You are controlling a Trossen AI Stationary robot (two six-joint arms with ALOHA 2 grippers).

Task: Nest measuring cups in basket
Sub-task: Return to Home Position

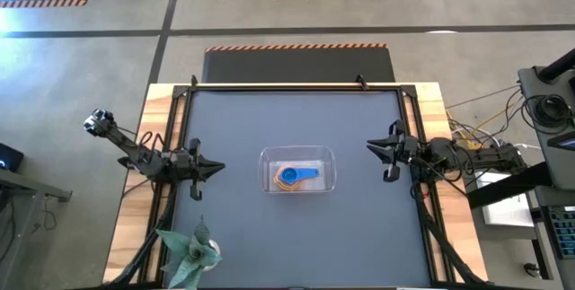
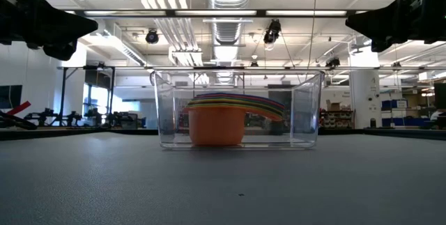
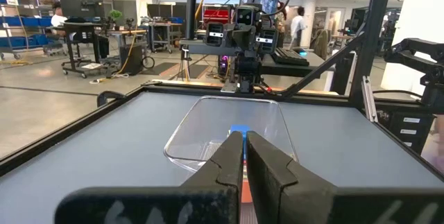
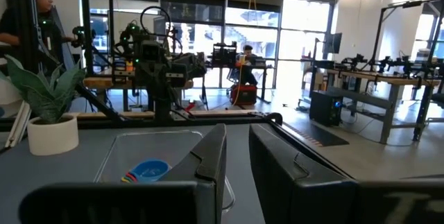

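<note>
Basket [image 1: 297, 153], clear, centre of frame on grey tabletop [image 1: 243, 236]: holds measuring cups [image 1: 294, 178] stacked one inside another, blue on top, orange outermost in the low view. Step judged: nesting complete; nothing remains but retreat. Left pincer [image 1: 216, 168], mid-left, fingers closed, empty, well apart from basket. Right pincer [image 1: 370, 145], mid-right, narrow gap, empty, likewise apart. Potted plant [image 1: 191, 252], lower left, clear of both arms. No obstruction visible.

the left pincer [image 3: 244, 156], fingers together and empty, points at the clear basket [image 3: 182, 141] on the grey table [image 3: 104, 148].
</note>
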